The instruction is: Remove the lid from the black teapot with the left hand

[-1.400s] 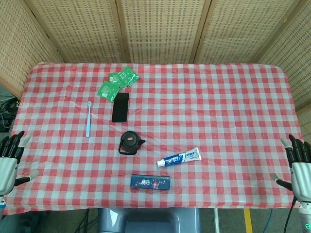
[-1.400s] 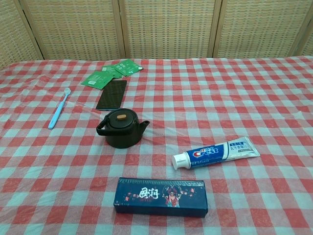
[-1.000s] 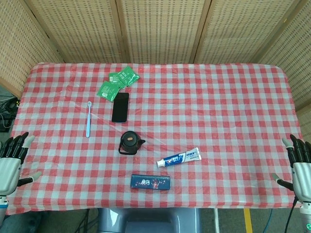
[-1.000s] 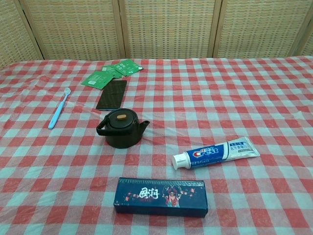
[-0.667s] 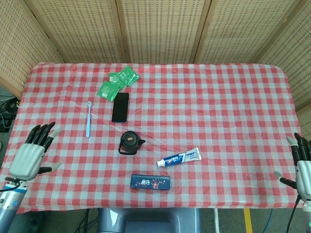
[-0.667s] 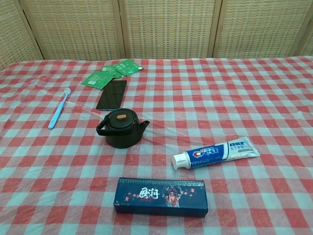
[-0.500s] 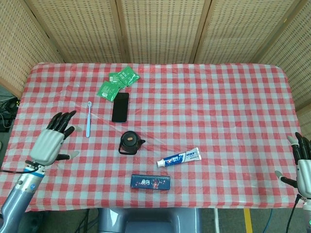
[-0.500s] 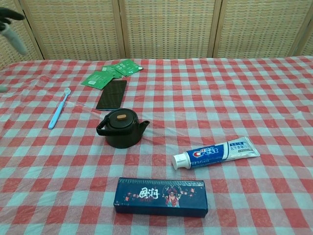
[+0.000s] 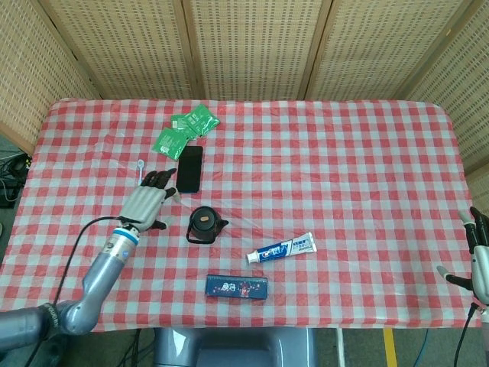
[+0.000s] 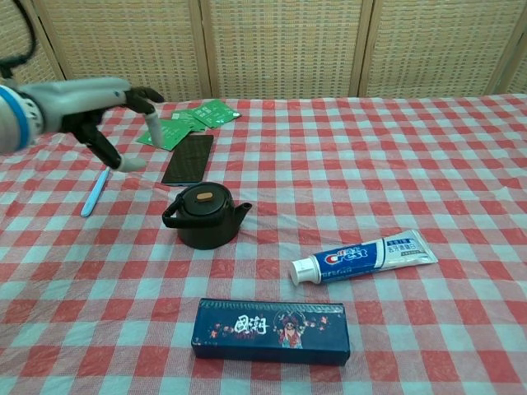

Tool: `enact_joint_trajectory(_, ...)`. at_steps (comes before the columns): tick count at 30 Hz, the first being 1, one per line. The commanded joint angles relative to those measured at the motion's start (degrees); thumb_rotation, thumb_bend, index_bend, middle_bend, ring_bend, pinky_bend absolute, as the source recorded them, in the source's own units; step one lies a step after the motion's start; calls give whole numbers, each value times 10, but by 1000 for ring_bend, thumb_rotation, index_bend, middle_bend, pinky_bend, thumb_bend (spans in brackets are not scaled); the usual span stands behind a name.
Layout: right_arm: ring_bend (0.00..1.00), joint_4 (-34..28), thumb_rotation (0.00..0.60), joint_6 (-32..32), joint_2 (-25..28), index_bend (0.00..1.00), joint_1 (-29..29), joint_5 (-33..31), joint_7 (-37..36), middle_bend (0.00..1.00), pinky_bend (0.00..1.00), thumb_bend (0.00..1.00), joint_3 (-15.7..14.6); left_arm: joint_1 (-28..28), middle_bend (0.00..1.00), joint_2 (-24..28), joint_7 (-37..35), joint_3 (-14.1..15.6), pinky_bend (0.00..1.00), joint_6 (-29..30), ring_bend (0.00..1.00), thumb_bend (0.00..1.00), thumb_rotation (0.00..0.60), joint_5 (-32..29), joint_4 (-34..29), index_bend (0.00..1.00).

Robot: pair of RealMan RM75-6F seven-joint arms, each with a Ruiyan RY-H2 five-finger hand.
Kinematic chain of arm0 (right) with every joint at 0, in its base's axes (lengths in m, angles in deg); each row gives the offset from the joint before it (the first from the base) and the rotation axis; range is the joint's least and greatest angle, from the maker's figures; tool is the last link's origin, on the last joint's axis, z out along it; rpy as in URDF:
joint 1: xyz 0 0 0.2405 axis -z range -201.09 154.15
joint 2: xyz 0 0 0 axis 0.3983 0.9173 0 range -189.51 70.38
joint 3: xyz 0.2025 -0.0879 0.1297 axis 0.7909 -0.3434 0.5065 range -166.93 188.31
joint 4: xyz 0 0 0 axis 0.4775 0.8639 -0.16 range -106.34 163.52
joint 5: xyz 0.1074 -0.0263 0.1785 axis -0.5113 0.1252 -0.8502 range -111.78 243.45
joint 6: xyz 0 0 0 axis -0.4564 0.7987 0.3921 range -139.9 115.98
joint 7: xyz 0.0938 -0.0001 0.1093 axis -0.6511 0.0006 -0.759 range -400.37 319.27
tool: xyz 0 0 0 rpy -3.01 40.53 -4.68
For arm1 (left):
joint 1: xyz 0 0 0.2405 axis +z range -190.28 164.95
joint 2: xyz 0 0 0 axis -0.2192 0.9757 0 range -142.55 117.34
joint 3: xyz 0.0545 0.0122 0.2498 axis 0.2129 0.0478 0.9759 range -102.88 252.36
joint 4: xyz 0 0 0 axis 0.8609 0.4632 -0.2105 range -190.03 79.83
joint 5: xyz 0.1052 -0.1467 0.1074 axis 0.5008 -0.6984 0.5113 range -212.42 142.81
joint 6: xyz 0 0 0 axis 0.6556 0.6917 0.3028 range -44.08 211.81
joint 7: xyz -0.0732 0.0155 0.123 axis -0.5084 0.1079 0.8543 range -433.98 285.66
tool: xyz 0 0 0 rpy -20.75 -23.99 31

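Note:
The black teapot (image 9: 205,224) (image 10: 206,217) stands near the middle of the checked table, its lid on, with a brown oval knob (image 10: 205,196) on top. My left hand (image 9: 147,201) (image 10: 95,107) hovers open to the left of the teapot and above the table, fingers spread, holding nothing. A clear gap separates it from the pot. My right hand (image 9: 478,256) is open at the table's far right edge, only partly in the head view and absent from the chest view.
A blue toothbrush (image 10: 98,187) lies under and left of the left hand. A black phone (image 9: 189,169) and green packets (image 9: 183,131) lie behind the teapot. A toothpaste tube (image 9: 281,248) and a dark box (image 9: 237,287) lie in front.
My left hand has swung in from the table's left edge toward the teapot and come down into the chest view. The right hand has drifted slightly further right at the right edge.

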Motion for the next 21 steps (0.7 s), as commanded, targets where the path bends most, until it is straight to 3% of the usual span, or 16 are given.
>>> enact_joint_trajectory(1, 0, 0, 600, -3, 1, 0, -2, -1, -5, 0, 0, 0, 1, -50, 0, -57, 39, 7, 0, -9, 0, 319, 600, -60, 47, 422)
enact_joint_trajectory(12, 0, 2, 600, -7, 4, 0, -3, -1, -18, 0, 0, 0, -1, -97, 0, -108, 67, 23, 0, 21, 0, 324, 600, -116, 71, 419)
enact_joint_trajectory(21, 0, 3, 600, -8, 7, 0, -3, -2, -27, 0, 0, 0, 0, -114, 0, -122, 74, 27, 0, 46, 0, 332, 600, -137, 77, 419)
